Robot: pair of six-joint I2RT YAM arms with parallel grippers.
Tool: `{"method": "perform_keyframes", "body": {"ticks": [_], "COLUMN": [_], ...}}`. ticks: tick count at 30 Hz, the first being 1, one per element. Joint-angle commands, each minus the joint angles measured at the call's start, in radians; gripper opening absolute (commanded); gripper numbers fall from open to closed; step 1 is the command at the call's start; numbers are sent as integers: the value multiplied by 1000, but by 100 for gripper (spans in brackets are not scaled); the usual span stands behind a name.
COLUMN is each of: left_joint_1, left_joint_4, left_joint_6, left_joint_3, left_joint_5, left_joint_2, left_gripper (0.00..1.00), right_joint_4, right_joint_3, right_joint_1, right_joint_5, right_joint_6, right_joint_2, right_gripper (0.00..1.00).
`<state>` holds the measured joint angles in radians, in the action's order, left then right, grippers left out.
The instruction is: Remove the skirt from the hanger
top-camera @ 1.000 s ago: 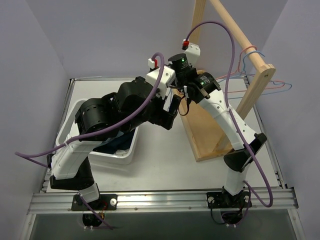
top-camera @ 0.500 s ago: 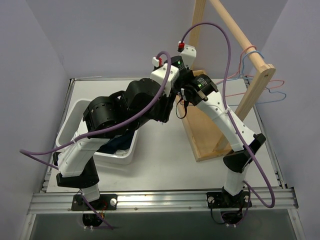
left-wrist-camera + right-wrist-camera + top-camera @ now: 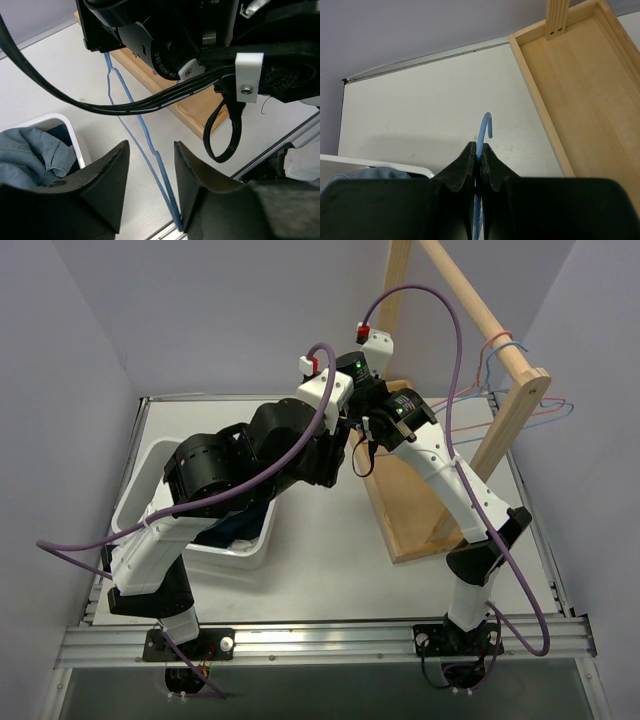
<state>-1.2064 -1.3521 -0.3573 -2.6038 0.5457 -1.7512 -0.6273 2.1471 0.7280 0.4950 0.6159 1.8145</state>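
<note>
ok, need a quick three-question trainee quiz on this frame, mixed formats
1. True or false: the right fingers are shut on a light-blue wire hanger.
2. What lies in the white bin? A) blue denim clothing B) a pink hanger C) a wooden block
3. Fill in: the left fingers are ___ (open or shut).
Key: 1 true; 2 A; 3 open.

Bin (image 3: 252, 546) left of rack base (image 3: 412, 512), both on table (image 3: 320, 575)
</note>
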Motion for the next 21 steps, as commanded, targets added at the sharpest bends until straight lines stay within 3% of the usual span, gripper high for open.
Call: {"method": "perform_keyframes", "body": {"ticks": [1,5,11,16,18,21], "left_joint_1": [1,2,1,1,2,4], "left_joint_4": [-285,-311,-309,-311,-311,-311], "left_joint_6": [-20,-34,-49,-43,-42,-42], "left_joint_3": [1,8,53,66,80,111], "left_joint_5": [3,-1,-23,-17,-13,-13], "left_joint_2": [32,28,55,65,68,76], "left_gripper": [48,50,64,68,65,51], "right_joint_4": [-9,-8,-9,-14,-14,-14], "right_joint_3": [28,27,34,53,57,62], "right_joint_1": [5,5,5,5,5,4], "right_joint_5": [50,56,60,65,65,65], "right_joint_6": [-8,-5,-7,-7,-5,-4], "right_joint_2": [-41,-44,-29,-15,-15,-17], "right_gripper": [0,0,0,0,0,0]}}
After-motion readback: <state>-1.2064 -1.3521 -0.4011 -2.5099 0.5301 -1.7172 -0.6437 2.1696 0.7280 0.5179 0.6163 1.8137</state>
